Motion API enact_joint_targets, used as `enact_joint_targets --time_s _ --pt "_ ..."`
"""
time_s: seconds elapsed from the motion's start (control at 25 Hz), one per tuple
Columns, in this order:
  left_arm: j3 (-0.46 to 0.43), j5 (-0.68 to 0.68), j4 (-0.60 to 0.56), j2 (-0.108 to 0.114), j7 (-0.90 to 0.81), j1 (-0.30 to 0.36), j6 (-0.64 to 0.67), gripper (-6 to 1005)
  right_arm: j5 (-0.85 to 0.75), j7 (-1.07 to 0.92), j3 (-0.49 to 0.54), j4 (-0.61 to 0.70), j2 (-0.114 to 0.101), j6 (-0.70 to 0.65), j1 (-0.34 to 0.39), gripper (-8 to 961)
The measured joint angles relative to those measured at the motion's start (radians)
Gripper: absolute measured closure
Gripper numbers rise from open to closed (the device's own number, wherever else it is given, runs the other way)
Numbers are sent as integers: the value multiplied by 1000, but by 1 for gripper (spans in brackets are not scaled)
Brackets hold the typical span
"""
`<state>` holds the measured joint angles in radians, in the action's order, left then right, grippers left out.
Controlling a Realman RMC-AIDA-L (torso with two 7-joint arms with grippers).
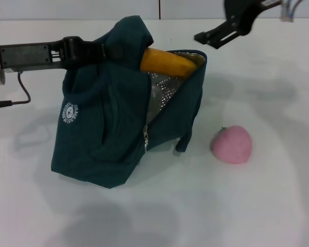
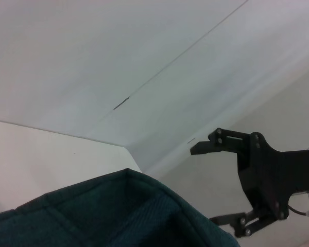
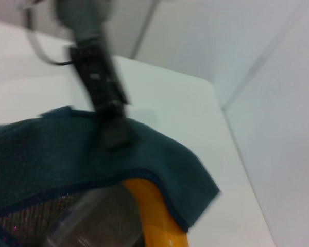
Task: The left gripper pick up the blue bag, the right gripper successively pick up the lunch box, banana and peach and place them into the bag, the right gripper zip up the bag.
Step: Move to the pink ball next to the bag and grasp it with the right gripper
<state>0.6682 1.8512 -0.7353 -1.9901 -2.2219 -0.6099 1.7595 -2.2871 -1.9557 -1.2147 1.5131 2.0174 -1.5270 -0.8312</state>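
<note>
A large dark teal fabric lunch bag (image 1: 108, 134) with silver foil lining stands on the white worktop (image 1: 154, 216), its mouth gaping toward the robot's right. The left gripper (image 1: 105, 51), a black two-fingered claw on a black arm reaching in from the robot's left, has its jaws clenched on the bag's upper fabric, holding the top raised.

A long yellow-orange banana (image 1: 167, 63) lies in the open mouth, one end resting inside the foil rim. In the right wrist view a clear plastic lunch box (image 3: 92, 216) sits inside the bag just beside the banana, so two of the three items appear to be packed.

A round pink peach (image 1: 232, 144) with a small green leaf mark rests on the worktop to the bag's right, near it but not touching. It is not yet packed, and the zipper, whose metal pull (image 1: 146, 139) hangs low on the front, is undone. By my judgement the task is past its midpoint, with the peach and the zipping left.

The right gripper (image 1: 212, 37), a black two-fingered claw, hovers above and just beyond the bag's mouth, jaws released and holding nothing. The peach lies well apart from it, lower down and closer to the robot.
</note>
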Motion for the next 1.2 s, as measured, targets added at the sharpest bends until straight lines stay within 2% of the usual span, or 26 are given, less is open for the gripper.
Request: enact_joint_targets --time_s 0.24,0.4,0.56,0.72,0.84,1.04,1.2 --pt "0 2 1 1 1 2 0 964 14 -187 178 -18 -4 -172 42 82" --pt "1 15 1 2 -3 3 1 964 -1 -330 211 -69 -10 -269 54 84" --pt "1 21 1 2 -2 -3 1 964 -56 -462 212 -193 -30 -360 10 91" --pt "1 23 1 0 0 -5 0 964 -115 -488 205 -316 -41 -380 -42 99" --pt "1 23 1 -2 1 -5 0 964 -149 -478 177 -360 -38 -352 -54 106" --pt "1 23 1 -3 2 -5 0 964 -167 -469 63 -438 -30 -286 -70 117" --pt "1 23 1 -4 2 -5 0 964 -173 -468 24 -472 -21 -248 -78 126"
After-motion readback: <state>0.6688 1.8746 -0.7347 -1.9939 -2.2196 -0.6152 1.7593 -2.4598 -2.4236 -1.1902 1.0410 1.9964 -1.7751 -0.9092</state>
